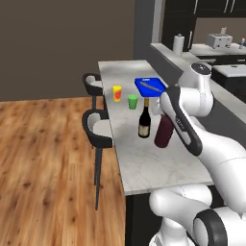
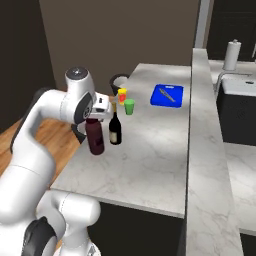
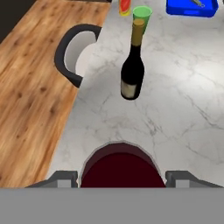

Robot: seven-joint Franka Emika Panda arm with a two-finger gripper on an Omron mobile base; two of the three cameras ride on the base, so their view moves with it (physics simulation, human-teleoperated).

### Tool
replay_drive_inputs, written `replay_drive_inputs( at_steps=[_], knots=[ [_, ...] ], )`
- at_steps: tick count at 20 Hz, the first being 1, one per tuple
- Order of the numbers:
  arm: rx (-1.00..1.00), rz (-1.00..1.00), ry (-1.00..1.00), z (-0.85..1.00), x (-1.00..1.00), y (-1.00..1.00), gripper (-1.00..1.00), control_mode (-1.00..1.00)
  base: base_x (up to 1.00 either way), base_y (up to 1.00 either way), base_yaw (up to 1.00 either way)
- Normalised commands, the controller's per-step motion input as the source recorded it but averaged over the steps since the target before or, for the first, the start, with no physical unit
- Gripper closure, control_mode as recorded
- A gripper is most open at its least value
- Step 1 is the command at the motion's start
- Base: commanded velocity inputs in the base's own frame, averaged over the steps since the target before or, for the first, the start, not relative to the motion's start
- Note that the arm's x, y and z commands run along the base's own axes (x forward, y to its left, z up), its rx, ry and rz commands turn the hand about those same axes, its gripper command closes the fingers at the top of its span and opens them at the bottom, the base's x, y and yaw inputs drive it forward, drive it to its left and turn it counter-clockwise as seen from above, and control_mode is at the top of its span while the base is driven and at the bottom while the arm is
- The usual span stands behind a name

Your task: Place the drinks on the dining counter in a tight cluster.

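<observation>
My gripper [image 2: 95, 118] is shut on the top of the tall maroon bottle [image 2: 95, 138], a dark finger on either side of it. In the hand view that bottle [image 3: 122, 168] sits between my fingertips [image 3: 65, 179]. It stands at the dining counter [image 2: 150, 167], slightly tilted, and I cannot tell whether its base touches the marble. The dark wine bottle [image 1: 144, 120] with gold neck and cream label stands upright right beside it, a small gap apart [image 2: 115, 129] [image 3: 132, 70].
A green cup [image 1: 132, 101] and a yellow cup [image 1: 117, 93] stand just beyond the wine bottle. Farther back lies a blue cutting board [image 2: 167, 94]. Black stools [image 1: 96, 127] line the counter's left edge. A raised grey ledge [image 2: 200, 125] runs along the right.
</observation>
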Motion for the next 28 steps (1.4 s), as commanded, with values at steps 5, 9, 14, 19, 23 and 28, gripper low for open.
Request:
replay_drive_inputs(
  at_steps=[5,9,14,19,23,28],
  knots=[
    [0.00,-0.10,0.00,0.00,0.00,0.00,1.00,-1.00,0.00,0.00,0.00],
    [0.00,-0.04,-0.03,-0.08,0.00,0.00,1.00,-1.00,0.00,0.00,0.00],
    [0.00,0.00,-0.03,-0.20,0.00,0.00,1.00,-1.00,0.00,0.00,0.00],
    [0.00,0.00,-0.04,-0.16,0.00,0.00,1.00,-1.00,0.00,0.00,0.00],
    [0.00,0.00,0.00,-0.16,0.00,0.00,1.00,-1.00,0.00,0.00,0.00],
    [0.00,-0.01,0.00,-0.14,0.02,0.00,1.00,-1.00,0.00,0.00,0.00]
  ],
)
